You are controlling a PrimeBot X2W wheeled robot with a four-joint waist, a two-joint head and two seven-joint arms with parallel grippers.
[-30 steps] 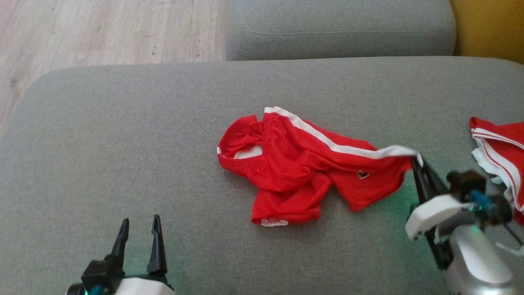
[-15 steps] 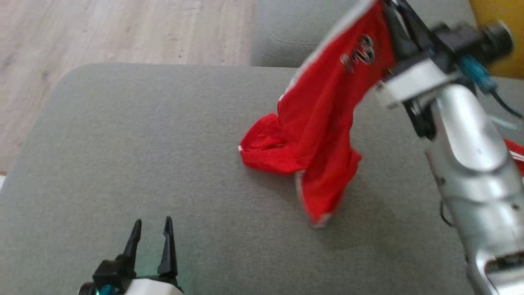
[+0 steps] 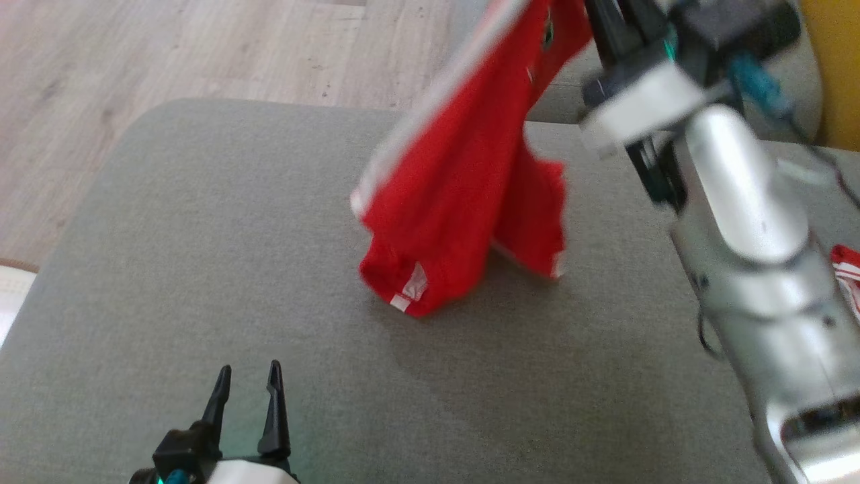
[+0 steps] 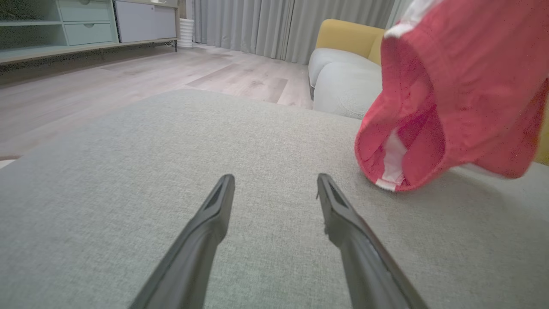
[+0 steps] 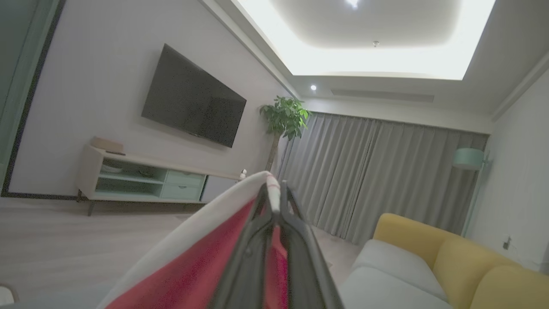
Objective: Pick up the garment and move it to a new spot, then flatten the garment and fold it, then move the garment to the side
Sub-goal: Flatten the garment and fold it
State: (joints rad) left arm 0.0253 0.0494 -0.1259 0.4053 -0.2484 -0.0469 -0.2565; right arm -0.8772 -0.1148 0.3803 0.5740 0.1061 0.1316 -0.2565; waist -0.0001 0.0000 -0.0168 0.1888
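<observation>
Grey sofa cushion serves as the work surface. Right pincer is clamped shut on the white-striped edge of the red garment, raised high. The garment hangs with its long axis near vertical, lowest hem at or just above the cushion. Left pincer is spread wide and empty, low and to the garment's left. It is judged the nearer arm to the free hem.

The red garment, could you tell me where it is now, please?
In the head view, the red garment hangs right of centre from the shut right gripper, over the grey cushion, apart from the open left gripper.
</observation>
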